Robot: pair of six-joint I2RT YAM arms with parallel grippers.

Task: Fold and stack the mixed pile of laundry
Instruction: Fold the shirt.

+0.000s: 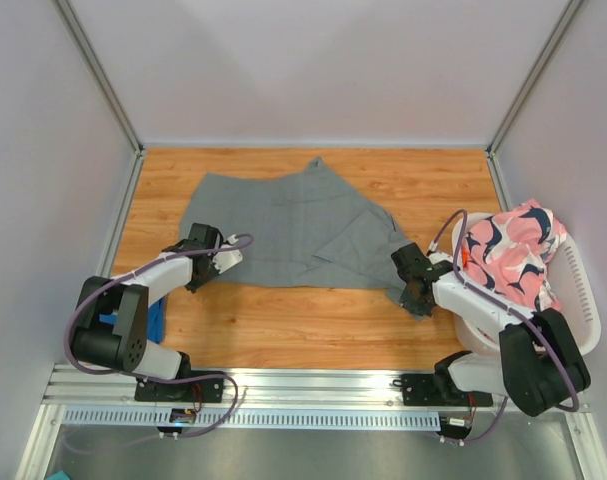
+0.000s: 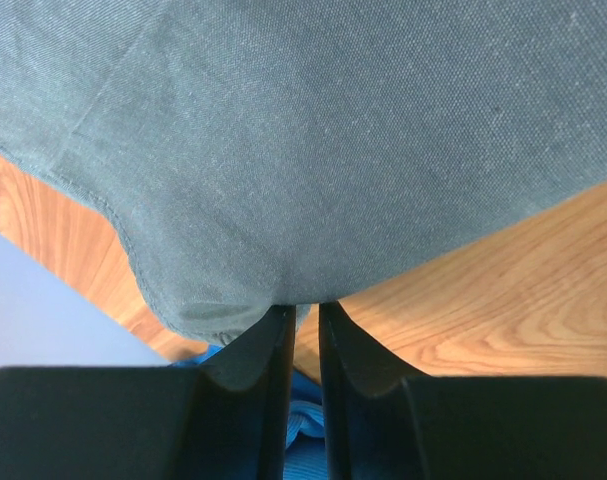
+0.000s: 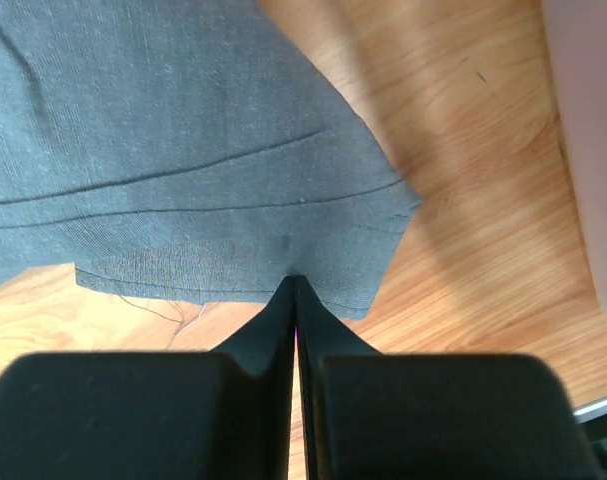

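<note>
Two grippers are at the grey garment (image 1: 283,230), which lies spread ahead of their jaws: the left gripper (image 2: 303,312) clenched on its near corner, the right gripper (image 3: 295,285) shut empty at its hem, likely for folding.

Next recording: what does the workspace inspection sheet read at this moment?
Surface: wood table, no damage seen.
Job's things: grey garment spread mid-table, one flap folded over; pink garment in the basket; blue cloth under the left arm.
Clutter: nothing seen.
Hands: left hand nearly closed at the grey garment's edge, grip unclear; right hand shut empty at its hem.
Cables: cables loop along both arms, no snag seen.
Surroundings: white walls, metal frame.
</note>
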